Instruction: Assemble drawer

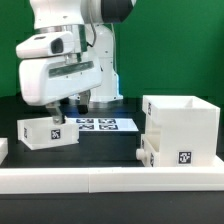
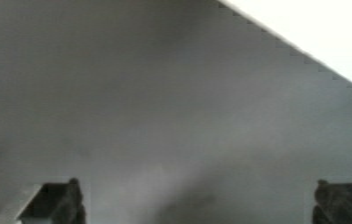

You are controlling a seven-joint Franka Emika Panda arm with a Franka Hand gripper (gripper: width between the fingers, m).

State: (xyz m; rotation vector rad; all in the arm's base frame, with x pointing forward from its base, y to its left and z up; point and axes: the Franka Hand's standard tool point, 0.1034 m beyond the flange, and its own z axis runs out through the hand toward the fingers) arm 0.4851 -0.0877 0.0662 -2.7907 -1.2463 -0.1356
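The tall white drawer housing (image 1: 182, 125) stands at the exterior view's right, with a tag on its front. A tray with a small knob (image 1: 150, 155) sits low in the housing's left side. A second open-topped white tray (image 1: 50, 131) with a tag stands at the exterior view's left. My gripper (image 1: 70, 107) hangs just above and behind this tray, apart from it. In the wrist view my gripper (image 2: 198, 200) is open and empty, its fingertips (image 2: 56, 202) far apart over blurred dark table. A white corner (image 2: 315, 35) shows there; I cannot tell what it belongs to.
The marker board (image 1: 100, 124) lies flat on the black table between the left tray and the housing. The long low white border wall (image 1: 100, 177) runs along the front. A small white piece (image 1: 3, 149) shows at the far left edge.
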